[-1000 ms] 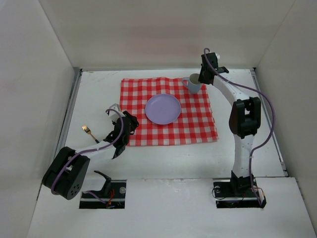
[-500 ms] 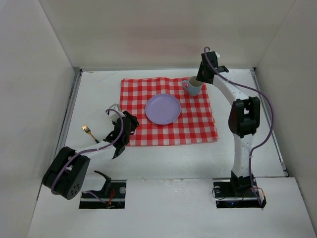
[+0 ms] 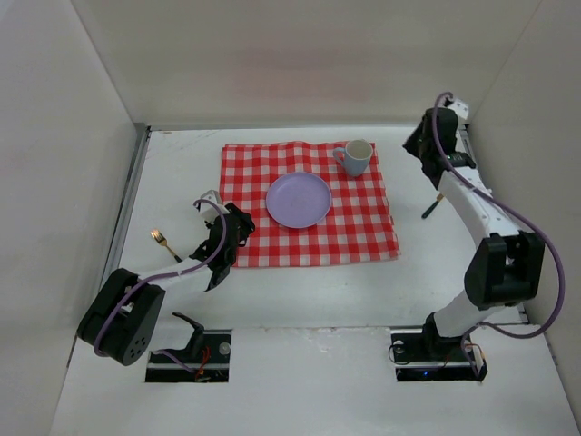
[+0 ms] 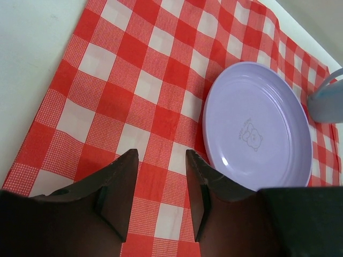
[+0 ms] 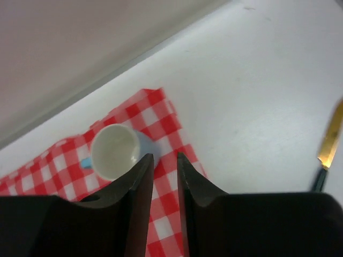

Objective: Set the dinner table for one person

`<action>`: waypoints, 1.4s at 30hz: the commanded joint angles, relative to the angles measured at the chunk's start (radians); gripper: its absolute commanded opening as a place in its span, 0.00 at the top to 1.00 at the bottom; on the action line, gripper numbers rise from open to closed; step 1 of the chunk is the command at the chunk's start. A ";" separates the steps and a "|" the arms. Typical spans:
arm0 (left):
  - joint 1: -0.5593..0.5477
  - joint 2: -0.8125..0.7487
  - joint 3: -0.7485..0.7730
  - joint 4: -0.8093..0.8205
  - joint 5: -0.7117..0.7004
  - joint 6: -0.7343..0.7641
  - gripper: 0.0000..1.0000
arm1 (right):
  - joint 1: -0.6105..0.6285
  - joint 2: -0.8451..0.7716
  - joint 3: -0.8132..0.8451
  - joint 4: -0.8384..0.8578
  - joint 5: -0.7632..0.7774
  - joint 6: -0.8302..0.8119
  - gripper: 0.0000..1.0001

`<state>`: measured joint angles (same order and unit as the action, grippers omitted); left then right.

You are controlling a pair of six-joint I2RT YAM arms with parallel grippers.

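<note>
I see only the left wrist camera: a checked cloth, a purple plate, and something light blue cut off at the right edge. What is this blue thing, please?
Observer: It is a light blue mug, standing upright on the far right corner of the cloth.
Operator: Thank you. Is any cutlery there? My view shows none.
Observer: Yes, a gold fork lies on the bare table, left of the cloth.
Operator: And is there a knife also?
Observer: A knife with a dark handle lies on the table to the right of the cloth, not touching it.
</note>
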<state>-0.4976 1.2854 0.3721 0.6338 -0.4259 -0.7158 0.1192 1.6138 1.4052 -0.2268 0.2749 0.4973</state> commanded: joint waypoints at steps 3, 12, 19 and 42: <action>0.015 0.008 -0.001 0.050 0.002 -0.014 0.62 | -0.154 -0.029 -0.276 0.127 0.040 0.113 0.81; 0.020 -0.003 -0.007 0.050 0.019 -0.034 0.61 | -0.240 0.014 -0.428 0.152 0.109 0.121 0.60; 0.020 0.009 -0.005 0.058 0.038 -0.040 0.60 | -0.232 0.070 -0.430 0.161 0.076 0.113 0.61; 0.052 0.008 -0.016 0.060 0.065 -0.070 0.60 | -0.197 0.123 -0.465 0.116 0.069 0.138 0.67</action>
<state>-0.4541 1.3060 0.3679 0.6472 -0.3622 -0.7746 -0.0818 1.7306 0.9463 -0.1196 0.3397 0.6258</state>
